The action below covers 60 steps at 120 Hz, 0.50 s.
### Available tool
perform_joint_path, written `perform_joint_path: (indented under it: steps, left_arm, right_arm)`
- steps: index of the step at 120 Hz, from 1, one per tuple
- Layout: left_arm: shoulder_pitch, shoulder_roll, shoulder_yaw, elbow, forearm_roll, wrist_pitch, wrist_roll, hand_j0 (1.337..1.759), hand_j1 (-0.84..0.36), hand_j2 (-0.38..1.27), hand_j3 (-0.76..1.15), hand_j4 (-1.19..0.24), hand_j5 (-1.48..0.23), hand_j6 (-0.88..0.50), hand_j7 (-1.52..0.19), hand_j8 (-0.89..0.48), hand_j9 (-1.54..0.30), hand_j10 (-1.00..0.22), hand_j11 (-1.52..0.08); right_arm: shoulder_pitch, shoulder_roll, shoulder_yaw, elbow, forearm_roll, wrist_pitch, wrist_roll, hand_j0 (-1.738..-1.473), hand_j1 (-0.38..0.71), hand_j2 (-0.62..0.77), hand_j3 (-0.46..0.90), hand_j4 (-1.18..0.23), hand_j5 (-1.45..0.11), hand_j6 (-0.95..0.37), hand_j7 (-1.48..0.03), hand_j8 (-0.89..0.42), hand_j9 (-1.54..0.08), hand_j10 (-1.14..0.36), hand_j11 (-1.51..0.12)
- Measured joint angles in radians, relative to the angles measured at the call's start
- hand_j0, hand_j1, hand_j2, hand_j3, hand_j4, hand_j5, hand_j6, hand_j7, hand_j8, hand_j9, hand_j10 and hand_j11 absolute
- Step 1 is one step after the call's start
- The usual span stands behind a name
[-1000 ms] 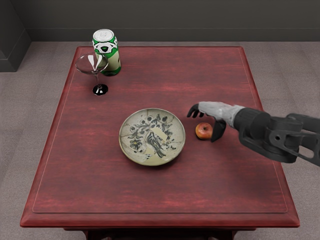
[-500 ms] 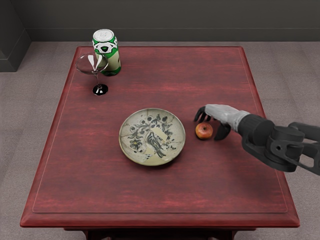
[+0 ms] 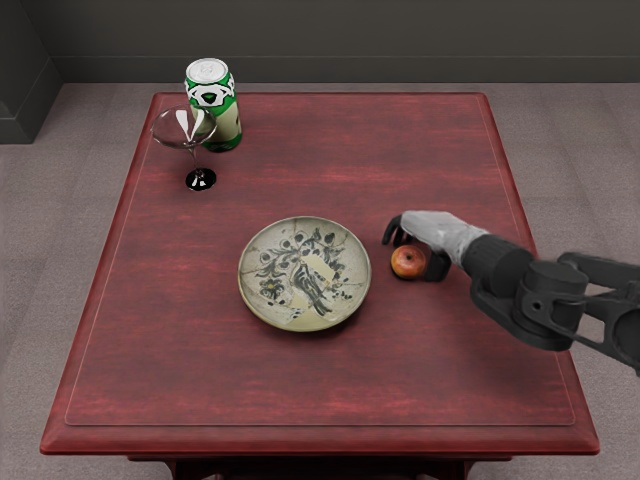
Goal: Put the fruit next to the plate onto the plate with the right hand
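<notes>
Dark red wooden table (image 3: 330,150) with a moulded edge and a thin inset border line, filling most of the view. Around it, grey-brown carpet (image 3: 90,190). Along the far side, a dark grey wall (image 3: 400,25) with a baseboard strip (image 3: 400,70) at its foot. At far left, a dark boxy corner (image 3: 18,95) jutting forward. Soft, even light, faint shadows.

The table (image 3: 320,380) is dark red. The plate (image 3: 246,272) is pale with dark leaf drawings, and the fruit (image 3: 407,262) is red and orange. The can (image 3: 214,105) is green and white.
</notes>
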Motion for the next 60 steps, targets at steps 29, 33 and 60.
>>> perform_joint_path:
  steps: [29, 33, 60]
  left_arm:
    - [0.0, 0.0, 0.0, 0.0, 0.0, 0.0, 0.0, 1.658, 0.06, 0.05, 0.0, -0.25, -0.32, -0.24, -0.32, -0.24, -0.32, -0.24, -0.32]
    - [0.0, 0.0, 0.0, 0.0, 0.0, 0.0, 0.0, 1.658, 0.06, 0.05, 0.0, -0.25, -0.32, -0.24, -0.32, -0.24, -0.32, -0.24, -0.32]
    - [0.0, 0.0, 0.0, 0.0, 0.0, 0.0, 0.0, 1.658, 0.06, 0.05, 0.0, -0.24, -0.32, -0.24, -0.32, -0.24, -0.32, -0.24, -0.32]
  right_arm:
    - [-0.013, 0.004, -0.001, 0.005, -0.001, -0.03, -0.002, -1.689, 0.05, -0.42, 0.28, -0.61, -0.7, -0.49, -0.71, -0.31, -0.72, -0.47, -0.63]
    - [-0.013, 0.004, -0.001, 0.007, 0.002, -0.033, -0.001, -1.68, 0.07, -0.34, 0.15, -0.61, -0.72, -0.51, -0.73, -0.35, -0.7, -0.5, -0.62]
    - [-0.01, 0.003, 0.008, 0.013, 0.011, -0.043, 0.004, -1.657, 0.22, -0.05, 0.0, -0.62, -0.82, -0.48, -0.82, -0.56, -0.79, -0.61, -0.78]
